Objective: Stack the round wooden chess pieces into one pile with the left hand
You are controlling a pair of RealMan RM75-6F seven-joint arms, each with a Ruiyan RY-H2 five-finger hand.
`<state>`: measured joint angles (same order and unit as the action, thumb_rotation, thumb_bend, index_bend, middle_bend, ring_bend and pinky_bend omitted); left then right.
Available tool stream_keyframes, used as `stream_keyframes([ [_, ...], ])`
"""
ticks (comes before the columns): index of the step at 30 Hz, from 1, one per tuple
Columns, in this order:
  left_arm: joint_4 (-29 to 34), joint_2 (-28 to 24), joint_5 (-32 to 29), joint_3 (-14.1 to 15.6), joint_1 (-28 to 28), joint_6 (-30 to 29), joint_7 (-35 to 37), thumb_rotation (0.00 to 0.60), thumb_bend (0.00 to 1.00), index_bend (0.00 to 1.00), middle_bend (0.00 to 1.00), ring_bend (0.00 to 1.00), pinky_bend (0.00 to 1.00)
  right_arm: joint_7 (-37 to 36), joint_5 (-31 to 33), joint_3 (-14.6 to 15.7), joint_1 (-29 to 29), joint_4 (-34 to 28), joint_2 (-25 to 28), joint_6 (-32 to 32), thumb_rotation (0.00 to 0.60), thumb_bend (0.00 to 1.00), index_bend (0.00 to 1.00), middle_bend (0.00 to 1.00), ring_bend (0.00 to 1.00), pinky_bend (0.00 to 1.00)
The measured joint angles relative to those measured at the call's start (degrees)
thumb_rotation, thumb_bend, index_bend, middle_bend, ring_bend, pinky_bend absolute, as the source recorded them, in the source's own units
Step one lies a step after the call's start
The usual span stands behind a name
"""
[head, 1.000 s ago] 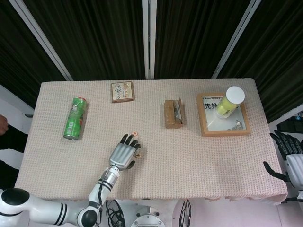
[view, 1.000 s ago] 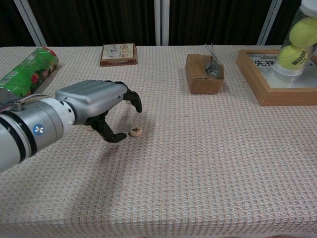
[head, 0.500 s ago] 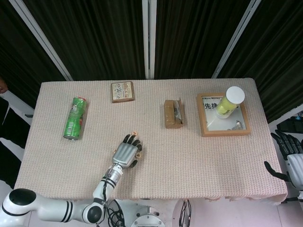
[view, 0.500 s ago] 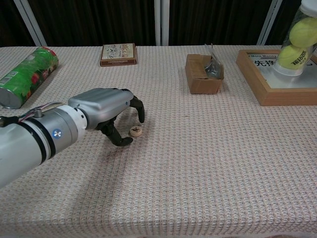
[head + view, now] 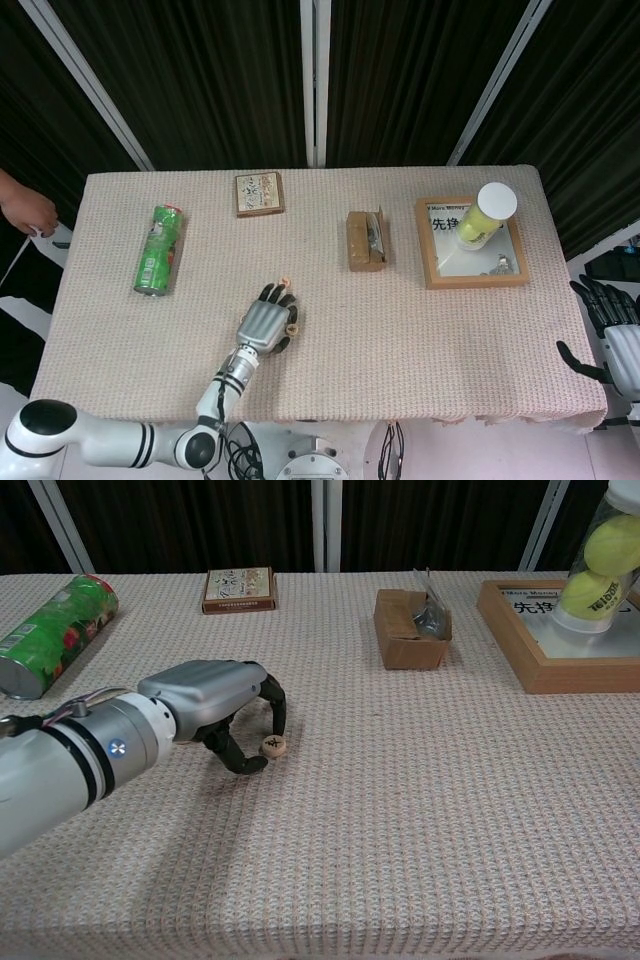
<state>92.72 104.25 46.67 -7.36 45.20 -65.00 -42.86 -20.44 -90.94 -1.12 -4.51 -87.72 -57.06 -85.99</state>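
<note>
My left hand (image 5: 266, 325) (image 5: 215, 708) lies low over the table's front middle, fingers curled down. Its thumb and one finger are closing around a round wooden chess piece (image 5: 274, 746) with a dark mark on top, which still sits on the cloth. From above this piece (image 5: 292, 327) peeks out at the hand's right edge. A second round piece (image 5: 284, 282) lies just past the fingertips; the chest view does not show it. My right hand (image 5: 610, 330) hangs off the table's right edge, fingers apart and holding nothing.
A green can (image 5: 157, 251) lies at the left and a small picture tile (image 5: 259, 193) at the back. A brown box (image 5: 365, 241) stands mid-table. A wooden frame tray (image 5: 431, 268) with a tennis-ball tube (image 5: 483, 214) is at the right. A person's hand (image 5: 27, 210) shows at the far left.
My left hand moved down a little beside the marked piece, and its thumb and finger closed in on it. The piece has not shifted. A person's hand came further into view at the left.
</note>
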Motion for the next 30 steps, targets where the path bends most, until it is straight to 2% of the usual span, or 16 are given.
stream_keyframes([
  [22, -0.94, 0.59, 0.11, -0.46, 0.0, 0.35, 0.74, 0.6, 0.3, 0.49, 0.19, 0.0, 0.0, 0.1, -0.08, -0.04, 0.05, -0.01, 0.01, 0.03, 0.6, 0.28, 0.0, 0.0, 0.0, 0.0],
  [30, 2.13, -0.85, 0.53, -0.45, -0.34, -1.23, -0.25, 0.6, 0.3, 0.5, 0.19, 0.0, 0.0, 0.31, -0.12, 0.01, -0.03, 0.07, -0.06, 0.29, 0.6, 0.28, 0.0, 0.0, 0.0, 0.0],
])
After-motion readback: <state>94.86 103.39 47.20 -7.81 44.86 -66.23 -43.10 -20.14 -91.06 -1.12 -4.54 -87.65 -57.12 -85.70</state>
